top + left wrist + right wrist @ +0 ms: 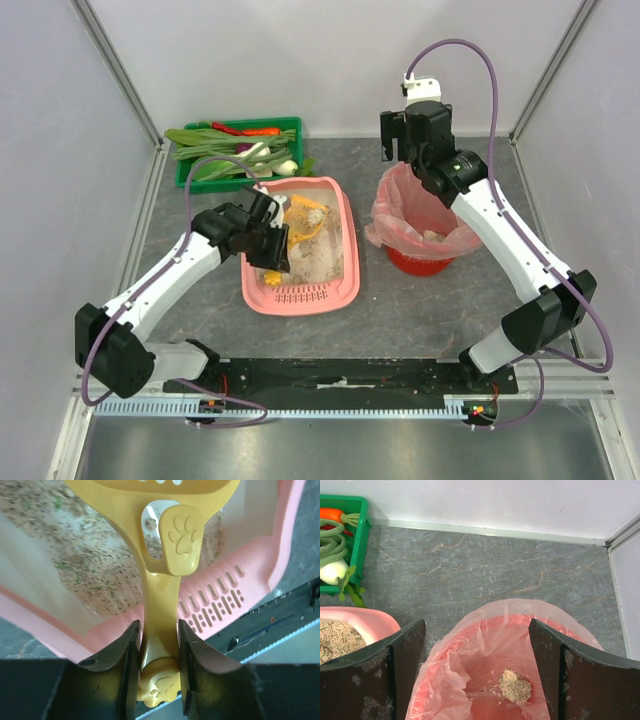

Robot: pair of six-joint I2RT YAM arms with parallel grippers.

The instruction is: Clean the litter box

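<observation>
The pink litter box lies at mid table with grey-beige litter inside and a slotted ledge at its near end. A yellow scoop with paw prints reaches over the litter. My left gripper is shut on the scoop's handle, just above the box's near left rim; both pads press the handle's sides. My right gripper hangs open and empty over the red bin. Its dark fingers frame the bin's mouth in the right wrist view.
The red bin, lined with a pink bag, stands right of the litter box and holds a clump of litter. A green crate of vegetables sits at the back left. White walls close the back and both sides.
</observation>
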